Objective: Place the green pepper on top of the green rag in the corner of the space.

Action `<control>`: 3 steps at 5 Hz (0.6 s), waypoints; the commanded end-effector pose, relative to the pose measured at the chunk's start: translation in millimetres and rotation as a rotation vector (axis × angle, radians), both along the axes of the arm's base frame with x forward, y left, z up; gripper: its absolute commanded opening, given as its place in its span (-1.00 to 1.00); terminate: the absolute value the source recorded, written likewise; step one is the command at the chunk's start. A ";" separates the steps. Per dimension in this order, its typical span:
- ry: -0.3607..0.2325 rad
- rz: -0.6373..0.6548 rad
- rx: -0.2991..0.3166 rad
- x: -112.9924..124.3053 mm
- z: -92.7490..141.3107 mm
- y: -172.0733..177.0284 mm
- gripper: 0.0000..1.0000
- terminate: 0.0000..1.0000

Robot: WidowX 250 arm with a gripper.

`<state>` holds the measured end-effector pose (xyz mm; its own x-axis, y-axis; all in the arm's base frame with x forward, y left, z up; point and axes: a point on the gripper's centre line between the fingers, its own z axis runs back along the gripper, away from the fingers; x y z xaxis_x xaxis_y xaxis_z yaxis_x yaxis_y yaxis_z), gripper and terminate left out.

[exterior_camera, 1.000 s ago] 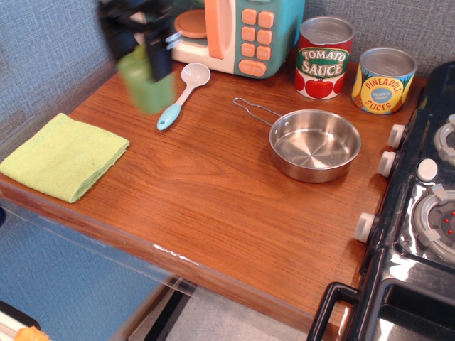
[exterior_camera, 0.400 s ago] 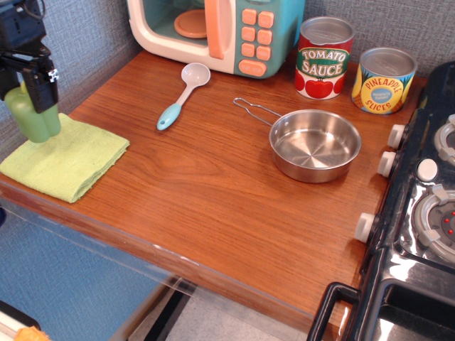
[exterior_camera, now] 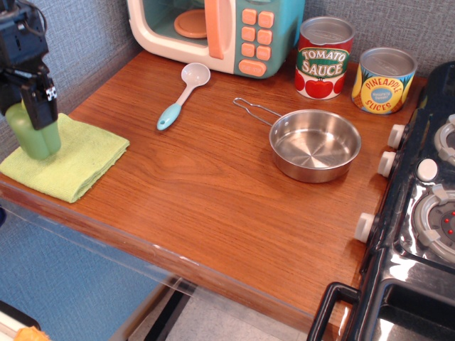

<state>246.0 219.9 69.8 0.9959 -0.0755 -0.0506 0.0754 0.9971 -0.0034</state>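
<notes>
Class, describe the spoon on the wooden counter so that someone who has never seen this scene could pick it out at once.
Start at the toy microwave at the back of the wooden counter. Just in front of it, left of the steel pan, lies the spoon, its bowl towards the microwave. It is the only utensil there: a white round bowl on a slim handle ending in a light blue grip.

glossy green pepper [exterior_camera: 32, 138] held upright just above folded lime green rag [exterior_camera: 67, 160], w/ rag flat at table's front-left corner.
</notes>
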 end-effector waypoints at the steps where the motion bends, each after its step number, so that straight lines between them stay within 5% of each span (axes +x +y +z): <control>1: -0.039 0.002 0.062 -11.8 26.5 -9.6 1.00 -1.00; 2: -0.054 -0.014 0.075 -10.9 33.6 -11.7 1.00 -1.00; 3: -0.127 -0.042 0.101 -13.6 68.9 -18.5 1.00 -1.00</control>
